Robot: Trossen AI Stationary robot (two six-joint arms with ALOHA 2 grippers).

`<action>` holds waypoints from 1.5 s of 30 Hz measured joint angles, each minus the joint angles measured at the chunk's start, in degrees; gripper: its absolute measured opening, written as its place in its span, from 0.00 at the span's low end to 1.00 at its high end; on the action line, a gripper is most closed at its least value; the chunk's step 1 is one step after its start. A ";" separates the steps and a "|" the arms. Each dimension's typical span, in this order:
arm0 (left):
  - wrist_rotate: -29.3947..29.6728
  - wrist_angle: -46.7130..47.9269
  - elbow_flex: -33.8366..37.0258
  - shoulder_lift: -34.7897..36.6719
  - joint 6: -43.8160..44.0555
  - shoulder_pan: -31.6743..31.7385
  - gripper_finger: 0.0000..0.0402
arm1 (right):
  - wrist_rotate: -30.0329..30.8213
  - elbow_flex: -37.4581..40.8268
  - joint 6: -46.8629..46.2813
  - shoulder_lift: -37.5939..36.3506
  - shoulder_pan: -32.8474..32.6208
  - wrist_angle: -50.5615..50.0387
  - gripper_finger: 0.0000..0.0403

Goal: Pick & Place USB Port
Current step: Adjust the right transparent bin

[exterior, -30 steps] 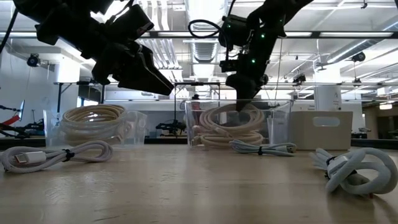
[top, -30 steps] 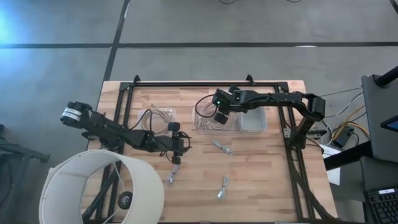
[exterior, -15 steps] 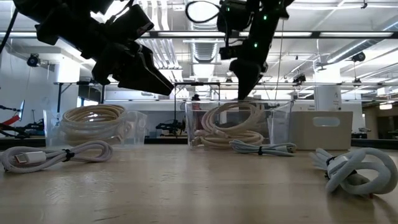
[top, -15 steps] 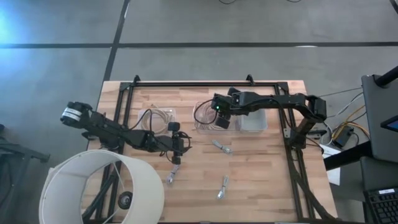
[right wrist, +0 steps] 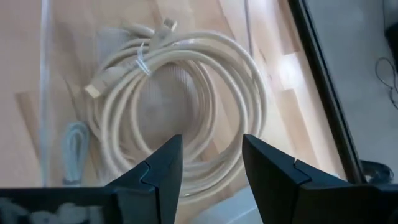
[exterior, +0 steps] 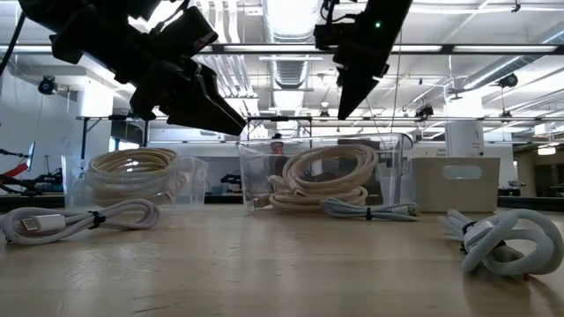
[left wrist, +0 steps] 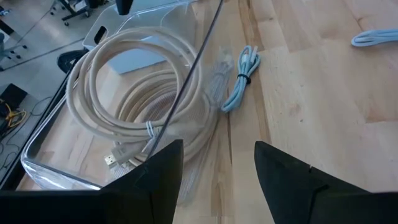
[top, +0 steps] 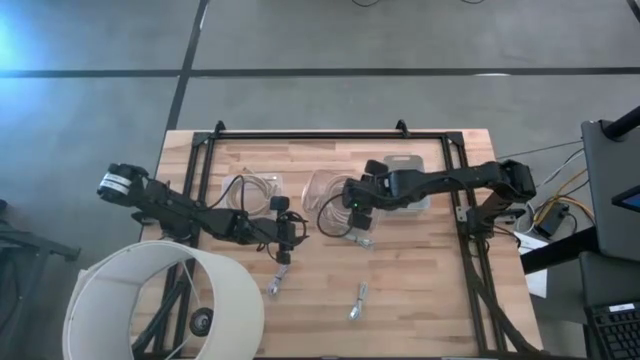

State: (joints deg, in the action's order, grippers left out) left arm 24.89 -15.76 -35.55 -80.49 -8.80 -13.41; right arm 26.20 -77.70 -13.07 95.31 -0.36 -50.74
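Note:
A clear tub (top: 325, 190) (exterior: 326, 176) stands on the table and holds a coiled beige USB cable (right wrist: 186, 106) (left wrist: 143, 93). My right gripper (top: 350, 208) (right wrist: 211, 155) (exterior: 342, 110) hangs open above the tub's right side, pointing down. A small light-blue bundled cable (top: 357, 236) (left wrist: 241, 78) (right wrist: 74, 152) lies on the wood just beside the tub. My left gripper (top: 283, 252) (left wrist: 219, 162) (exterior: 233, 123) hovers open over the table to the left of that cable, holding nothing.
A second clear tub with a beige coil (top: 250, 190) (exterior: 132, 176) stands left of the first. A white box (top: 408, 185) (exterior: 454, 183) stands to its right. Two more bundled cables (top: 274, 286) (top: 358, 302) lie nearer the front edge. A big white lampshade (top: 160, 300) overlaps the near left corner.
My right gripper has risen out of the middle tub and moved toward the table's near edge. The tub with its coil has slid toward the table's left and near side, away from the white box. The left arm has kept still.

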 joint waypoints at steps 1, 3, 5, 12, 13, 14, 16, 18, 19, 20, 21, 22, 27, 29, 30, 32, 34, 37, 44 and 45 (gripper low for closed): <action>0.00 0.01 0.00 0.00 0.00 0.01 0.50 | 0.14 0.23 -0.07 0.00 0.07 -0.10 0.40; -0.01 -0.06 0.00 0.00 0.01 0.00 0.50 | -0.05 0.85 -0.46 0.03 0.13 -0.61 0.40; -0.01 -0.08 0.00 0.00 0.16 0.00 0.50 | -2.59 1.16 -1.53 0.04 0.11 -0.63 0.39; 0.00 -0.10 0.00 0.00 0.24 0.00 0.50 | -7.65 1.06 -4.17 -1.65 -4.37 -0.24 0.35; 0.01 -0.10 0.00 0.00 0.24 0.00 0.50 | -8.50 1.06 -4.76 -2.01 -5.33 0.03 0.34; -0.01 -0.08 0.00 0.00 0.24 0.00 0.50 | -9.72 1.15 -5.67 -2.23 -6.35 0.27 0.34; 0.00 -0.12 0.00 0.00 0.26 0.00 0.50 | -12.45 1.68 -7.67 -2.34 -8.37 0.98 0.34; -0.01 -0.10 0.00 0.00 0.24 0.00 0.50 | -13.42 2.98 -9.61 -1.99 -10.28 2.92 0.34; -0.01 -0.12 0.00 0.00 0.25 0.00 0.50 | -13.42 3.54 -10.28 -1.51 -11.09 3.84 0.34; 0.01 -0.12 0.00 0.00 0.24 0.00 0.50 | -13.51 4.18 -11.02 -1.22 -11.75 4.48 0.34; -0.01 -0.12 0.00 0.00 0.24 0.00 0.50 | -13.59 4.91 -12.06 -0.63 -12.28 4.69 0.34; -0.01 -0.16 0.00 0.00 0.24 0.00 0.50 | -13.60 5.50 -13.24 -0.01 -12.62 4.83 0.34; -0.01 -0.21 0.00 0.00 0.26 0.00 0.50 | -12.90 8.73 -17.17 2.58 -12.56 5.34 0.34; -0.01 -0.32 0.00 0.00 0.24 0.00 0.50 | -12.77 9.69 -16.85 3.21 -12.17 5.11 0.34; -0.01 -0.28 0.00 0.00 0.24 0.00 0.50 | -12.75 10.11 -16.60 3.35 -11.92 5.11 0.34; -0.01 -0.30 0.00 0.00 0.24 0.00 0.50 | -12.72 10.94 -16.53 3.42 -11.17 5.25 0.34; 0.00 -0.28 0.00 0.00 0.24 0.00 0.50 | -11.91 11.62 -16.07 3.43 -10.26 4.84 0.34; -0.01 -0.29 0.00 0.00 0.24 0.00 0.50 | -8.74 11.73 -13.59 3.40 -8.94 4.24 0.34; -0.01 -0.30 0.00 0.00 0.24 0.00 0.50 | -6.65 11.49 -8.21 3.37 -4.03 6.34 0.34; -0.01 -0.30 0.00 0.00 0.33 -0.02 0.50 | -6.91 11.49 -9.26 3.37 -3.48 6.45 0.34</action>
State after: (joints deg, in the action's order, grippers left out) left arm 24.88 -16.05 -35.55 -80.49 -8.47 -13.43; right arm 19.29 -66.21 -22.32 98.67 -3.84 -44.30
